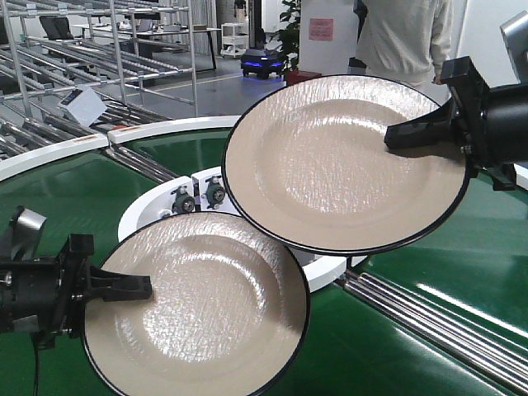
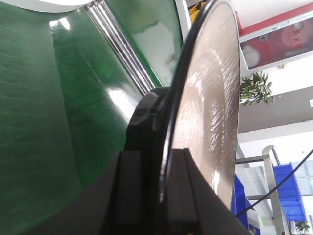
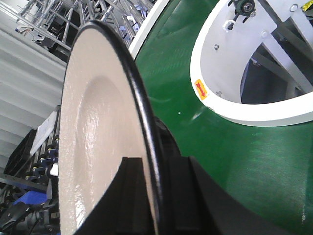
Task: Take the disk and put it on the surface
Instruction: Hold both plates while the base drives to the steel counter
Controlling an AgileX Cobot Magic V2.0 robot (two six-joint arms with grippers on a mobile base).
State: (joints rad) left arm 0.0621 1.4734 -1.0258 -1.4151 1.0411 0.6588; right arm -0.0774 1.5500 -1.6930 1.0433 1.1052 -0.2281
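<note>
Disks: 2 beige, round, black-rimmed plates, both held off the belt, each by 1 arm.
Left disk (image 1: 206, 313): over the green conveyor belt (image 1: 429, 272), just outside the belt's white inner rim (image 1: 140, 219). Its glossy face tilts up toward the front camera, and its far edge overlaps that rim in this view.
Left gripper (image 1: 132, 287): pinching the left disk at its left rim, 1 black finger lying on the beige face. The left wrist view shows the disk (image 2: 210, 107) edge-on, its rim wedged between the 2 fingers of the gripper (image 2: 164, 196), with the belt (image 2: 39, 122) behind it.
Right disk (image 1: 330, 165): higher than the left disk, tilted more steeply. Its lower edge covers part of the inner rim and, in the front view, nearly meets the left disk's top edge; whether they touch cannot be told.
Right gripper (image 1: 412, 132): clamped on the right disk's right rim. In the right wrist view the disk (image 3: 98, 137) stands edge-on between the fingers of the gripper (image 3: 156, 196), beside the belt (image 3: 234, 161) and its inner rim (image 3: 254, 115).
Belt fittings: steel rollers (image 1: 429, 318) cross the belt near its right side; 2 small black motors (image 1: 202, 198) sit inside the inner rim.
Background: metal racks (image 1: 91, 49), a blue floor vehicle (image 1: 264, 62), a person in a light top (image 1: 404, 37).
</note>
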